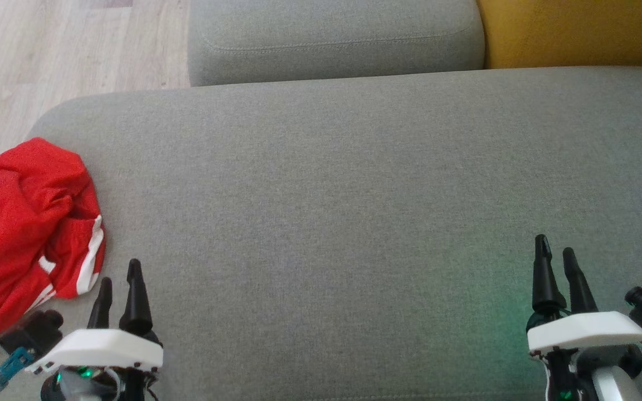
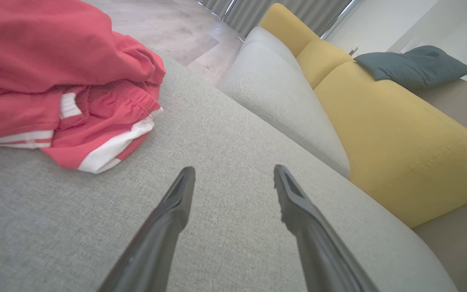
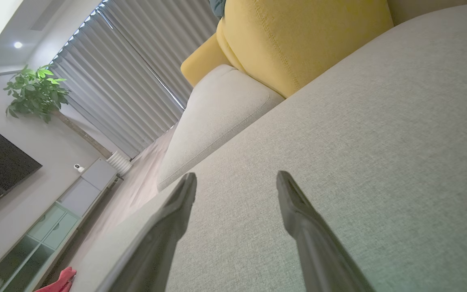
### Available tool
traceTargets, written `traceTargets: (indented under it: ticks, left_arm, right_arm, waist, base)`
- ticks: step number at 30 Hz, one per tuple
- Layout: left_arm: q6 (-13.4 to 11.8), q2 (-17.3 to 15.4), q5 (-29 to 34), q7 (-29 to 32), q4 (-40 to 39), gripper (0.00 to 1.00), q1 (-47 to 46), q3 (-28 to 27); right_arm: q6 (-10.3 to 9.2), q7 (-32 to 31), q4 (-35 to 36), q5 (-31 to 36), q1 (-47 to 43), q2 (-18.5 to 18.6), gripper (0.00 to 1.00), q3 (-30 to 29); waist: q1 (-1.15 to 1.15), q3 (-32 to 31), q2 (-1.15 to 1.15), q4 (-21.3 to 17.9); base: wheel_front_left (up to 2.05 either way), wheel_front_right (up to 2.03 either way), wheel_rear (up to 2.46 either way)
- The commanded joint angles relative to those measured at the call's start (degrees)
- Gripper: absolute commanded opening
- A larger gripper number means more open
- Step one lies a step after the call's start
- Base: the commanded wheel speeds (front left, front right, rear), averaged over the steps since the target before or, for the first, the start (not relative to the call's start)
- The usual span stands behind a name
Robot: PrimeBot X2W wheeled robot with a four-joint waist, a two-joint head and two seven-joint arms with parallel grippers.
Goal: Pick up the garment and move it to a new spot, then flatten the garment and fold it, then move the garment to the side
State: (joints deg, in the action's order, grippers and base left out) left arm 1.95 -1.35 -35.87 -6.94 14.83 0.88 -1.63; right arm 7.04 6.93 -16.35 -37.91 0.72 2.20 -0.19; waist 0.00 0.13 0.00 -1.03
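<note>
1. Red fabric with white side stripes: the garment (image 1: 25,234) lay crumpled in a loose heap at the left edge of the grey seat cushion (image 1: 354,195), toward its near-left corner. Part of the heap appeared to spill over that edge.
2. Progress, as judged from the lie of the cloth: no stage was complete. The garment was bunched, unlifted and unfolded. The pick-up, the carry to a new spot, the flattening, the fold and the final move aside were all left to do.
3. Left gripper (image 1: 118,273): it was poised at the near edge of the cushion, just beside the garment's striped hem and on its inner side. Its two dark fingers pointed toward the far edge. They were spread apart and held nothing, and no finger touched the cloth. In the left wrist view the hem lay ahead of the fingertips and off to one side.
4. Right gripper (image 1: 555,245): it sat toward the near-right corner, well apart from the garment and over bare upholstery. Its fingers were likewise parted and empty, and they pointed toward the far edge.
5. The bare middle of the cushion, between the two grippers, was probably the place to lay the garment out.
6. Surroundings: a second grey cushion (image 1: 332,39) and a yellow cushion (image 1: 572,30) stood beyond the far edge, and a pale wood floor (image 1: 48,50) lay beyond the left edge.
</note>
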Motion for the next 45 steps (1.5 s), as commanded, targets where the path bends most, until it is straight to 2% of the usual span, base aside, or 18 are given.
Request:
traceTargets:
  ticks: [1,32,45]
  left_arm:
    - [-0.4,-0.9,2.1,-1.0,-2.3,1.0,-2.8,-0.9]
    - [-2.6,-1.3,22.6,-6.0,-1.5,1.0,-3.0,-0.8]
    - [-3.4,-1.5,29.8,-8.1,0.1,1.0,-3.3,-0.8]
  right_arm:
    - [0.3,1.0,2.3,1.9,3.4,0.4,1.0,0.9]
    - [0.41,6.0,-1.1,22.8,4.5,0.6,1.0,1.5]
    - [0.45,8.1,-2.9,29.3,5.1,0.7,1.0,1.7]
  waist:
    - [0.0,0.0,0.0,0.0]
    - [0.0,-0.3,0.0,-0.5]
    - [0.0,-0.2,0.0,-0.8]
  base:
    - [0.0,0.0,0.0]
    - [0.0,0.0,0.0]
    - [0.0,0.0,0.0]
